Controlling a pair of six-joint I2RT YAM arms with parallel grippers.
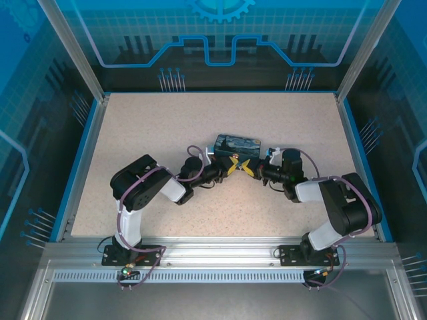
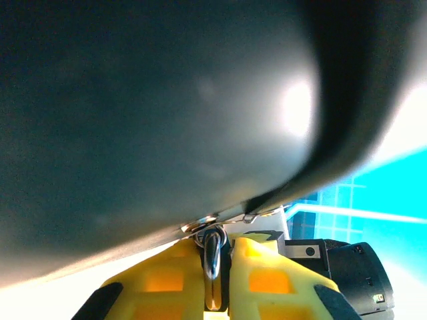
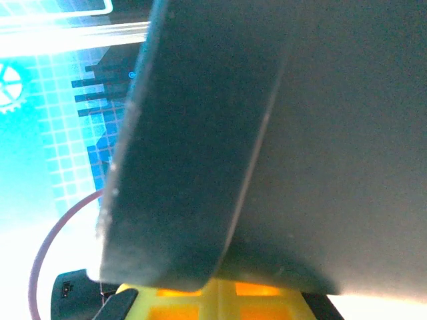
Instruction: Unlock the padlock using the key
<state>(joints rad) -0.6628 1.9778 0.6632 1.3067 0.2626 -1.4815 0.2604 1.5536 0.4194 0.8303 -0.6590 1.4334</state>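
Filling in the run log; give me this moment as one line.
left gripper: jaws shut on metal piece | right gripper: shut | both at box

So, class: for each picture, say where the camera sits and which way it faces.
Top external: above and behind the bases, looking down on the table; both arms show, left gripper and right gripper meeting by the dark box.
Left wrist: on the left arm, looking past its yellow fingers, shut on a small metal piece, at the box.
Right wrist: on the right arm, facing the box close up, yellow fingertips at bottom.
Shared: all three show the box.
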